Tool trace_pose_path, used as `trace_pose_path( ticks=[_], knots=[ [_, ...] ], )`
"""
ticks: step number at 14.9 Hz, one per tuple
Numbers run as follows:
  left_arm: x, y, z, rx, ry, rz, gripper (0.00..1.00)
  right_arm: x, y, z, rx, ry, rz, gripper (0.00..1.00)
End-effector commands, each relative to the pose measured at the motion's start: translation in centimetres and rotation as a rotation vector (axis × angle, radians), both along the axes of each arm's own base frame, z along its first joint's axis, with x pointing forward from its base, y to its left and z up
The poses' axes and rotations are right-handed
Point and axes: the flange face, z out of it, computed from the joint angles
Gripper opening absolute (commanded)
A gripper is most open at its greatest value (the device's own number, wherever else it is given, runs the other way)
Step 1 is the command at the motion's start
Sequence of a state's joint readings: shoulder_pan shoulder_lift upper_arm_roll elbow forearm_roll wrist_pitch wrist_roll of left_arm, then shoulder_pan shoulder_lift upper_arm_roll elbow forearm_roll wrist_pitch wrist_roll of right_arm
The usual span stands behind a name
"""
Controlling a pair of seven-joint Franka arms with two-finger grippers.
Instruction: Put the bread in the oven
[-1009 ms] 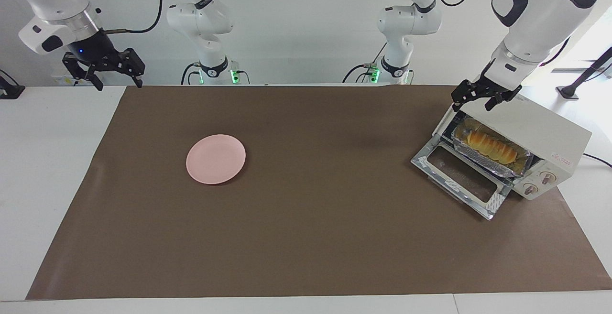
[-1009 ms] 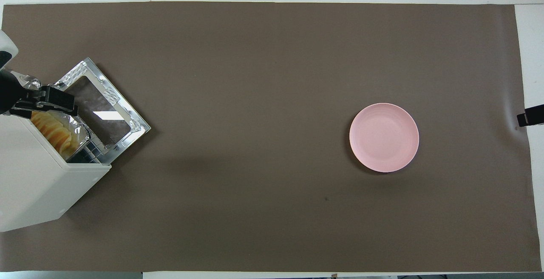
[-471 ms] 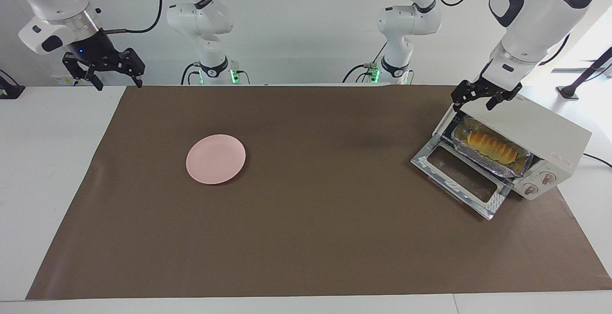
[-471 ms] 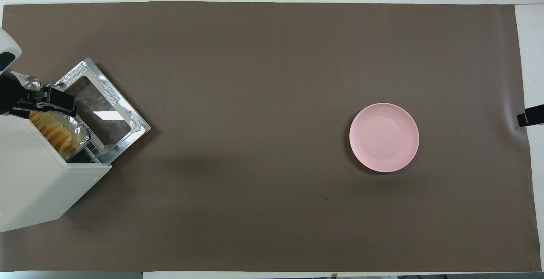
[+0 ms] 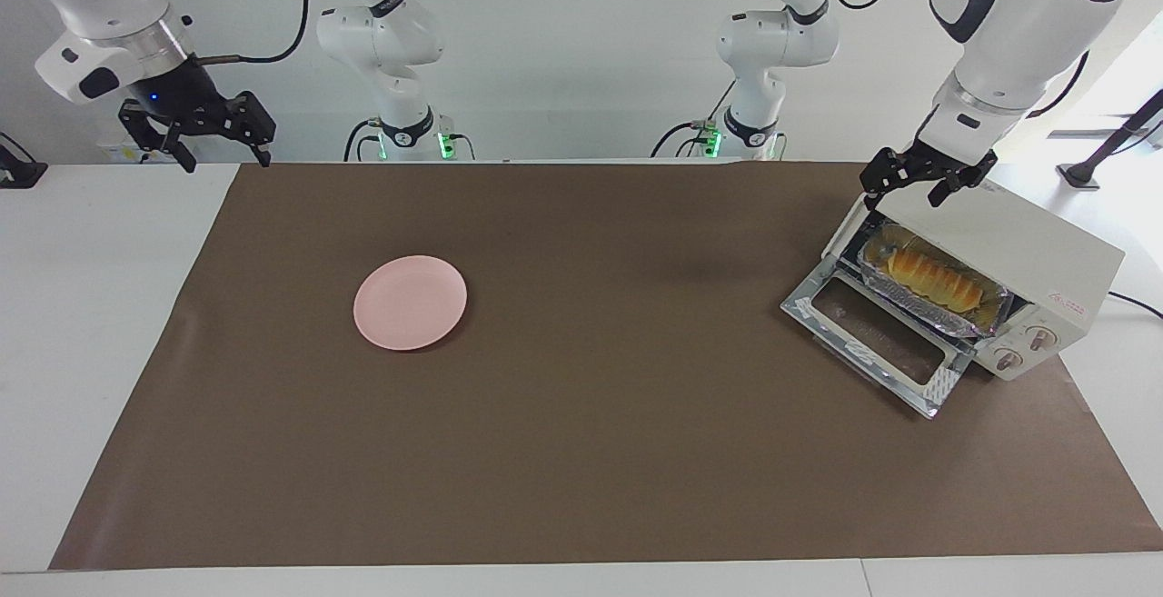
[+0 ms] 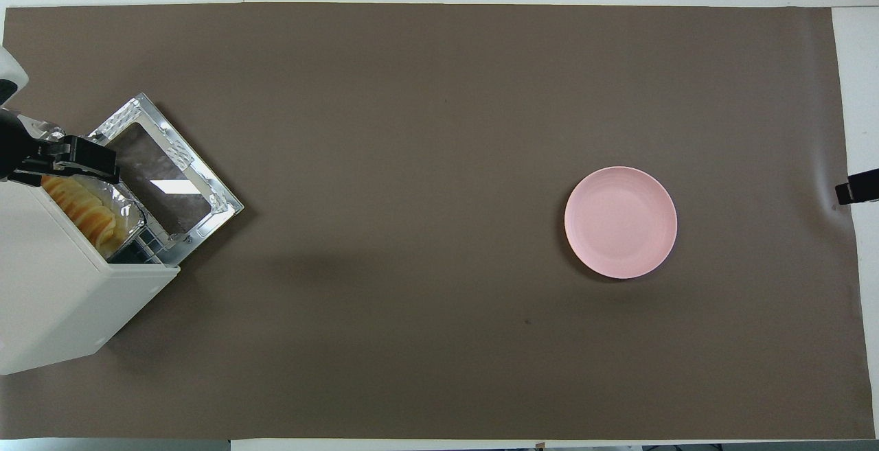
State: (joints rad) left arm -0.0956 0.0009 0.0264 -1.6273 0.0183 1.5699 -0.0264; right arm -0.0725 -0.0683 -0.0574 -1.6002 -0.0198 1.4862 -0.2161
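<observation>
Cream-white enamel covers the toaster oven (image 5: 1008, 247), which is set at the left arm's end of the worktop (image 5: 54, 306), partly on a brown paper mat (image 5: 591, 452). Its glass-windowed door (image 5: 877, 343) is dropped open and lies flat on the mat in front of the oven. The bread (image 5: 927, 277), a ridged golden loaf, is seen inside the oven, lying in a crinkled silver foil tray (image 5: 936, 315) on the rack. Two round knobs (image 5: 1025, 348) are carried on the oven's front, beside the opening. A small red mark is printed on the oven's top above the knobs, but its writing cannot be read; no other legible lettering is found.

The left gripper (image 5: 918, 186) is held in the air over the oven's top, at the corner nearest the robots; its fingers are spread and nothing is held between them. In the overhead view the same gripper (image 6: 69, 163) is seen above the oven's mouth.

A round pink plate (image 5: 410, 302) lies on the mat well apart from the oven, toward the right arm's end, with nothing on it.

The right gripper (image 5: 213, 138) is kept waiting over the worktop's edge at the end away from the oven, its fingers spread and nothing pinched.
</observation>
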Motion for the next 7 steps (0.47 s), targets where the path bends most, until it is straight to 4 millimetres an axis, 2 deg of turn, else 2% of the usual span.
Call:
trace_pose_path(
  ticks=[1,7],
  knots=[
    [-0.58,0.0,1.17,-0.006,-0.009,0.016,1.0,-0.87,0.01,0.01,-0.008,0.008,0.01,1.0],
    [-1.53,-0.04,1.61,-0.027,0.031,0.026,1.0,-0.87,0.01,0.01,-0.008,0.008,0.01,1.0]
  ],
)
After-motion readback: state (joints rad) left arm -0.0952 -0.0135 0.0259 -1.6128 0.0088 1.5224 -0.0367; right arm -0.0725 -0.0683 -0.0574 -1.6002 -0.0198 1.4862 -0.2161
